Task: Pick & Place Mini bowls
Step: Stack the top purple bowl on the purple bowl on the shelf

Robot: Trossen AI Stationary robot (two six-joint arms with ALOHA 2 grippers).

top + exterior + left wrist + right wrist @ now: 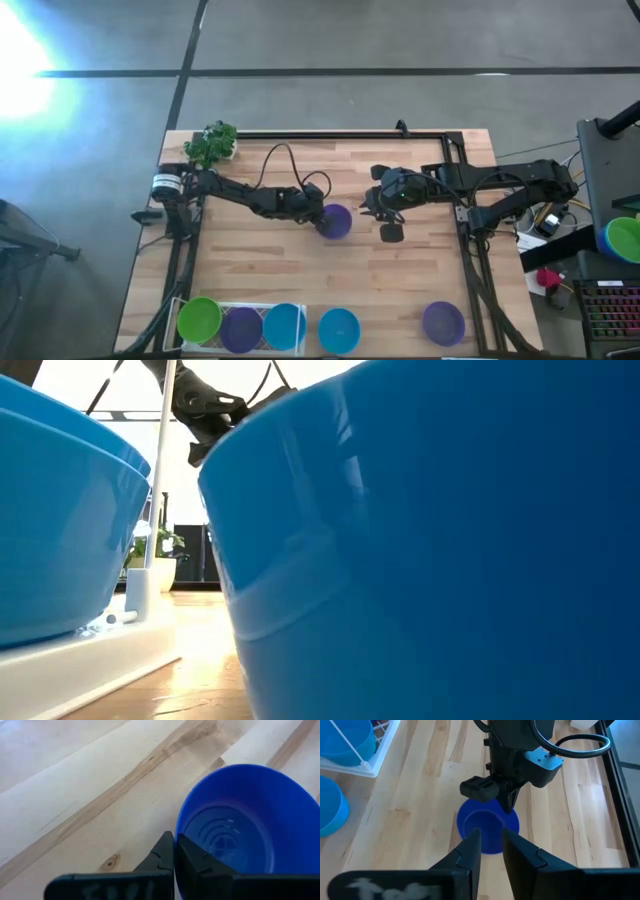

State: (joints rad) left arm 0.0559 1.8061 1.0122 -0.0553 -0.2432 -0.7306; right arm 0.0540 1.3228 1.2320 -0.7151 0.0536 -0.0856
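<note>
Pinching the rim of a purple bowl (336, 221) mid-counter, the left end effector (318, 217) was closed on it while the right end effector (385, 212) hovered just beside with fingers mostly shut; three bowls sat in the tray (215, 305), two more (339, 329) remained outside.

Bare wooden table (250, 270) is lying open across the middle band of the high view, below the arms, and at the upper centre. The left gripper (322, 216), pinching the purple bowl (337, 222) by its rim, and the right gripper (386, 222) are crowding the centre, a narrow gap running between them. Along the bottom edge, the white mesh tray (215, 306), a blue bowl (339, 330) and a second purple bowl (443, 323) are blocking passage; the toy plant (211, 143) is filling the upper left corner
</note>
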